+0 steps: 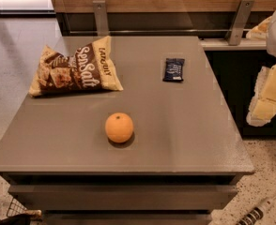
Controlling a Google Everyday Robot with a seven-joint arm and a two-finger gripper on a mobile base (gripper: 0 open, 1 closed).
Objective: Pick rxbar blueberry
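Observation:
The rxbar blueberry [174,70] is a small flat dark navy bar with pale lettering. It lies flat on the grey table [189,130], towards the back right. My gripper [268,99], white with pale yellow parts, hangs at the right edge of the camera view. It is off the table's right side, well to the right of the bar and apart from it. It holds nothing that I can see.
An orange [119,127] sits near the table's middle front. A large tan-and-brown chip bag [74,71] lies at the back left. Two metal brackets [100,17] rise behind the table against a wooden wall. A cable [257,212] lies on the floor at bottom right.

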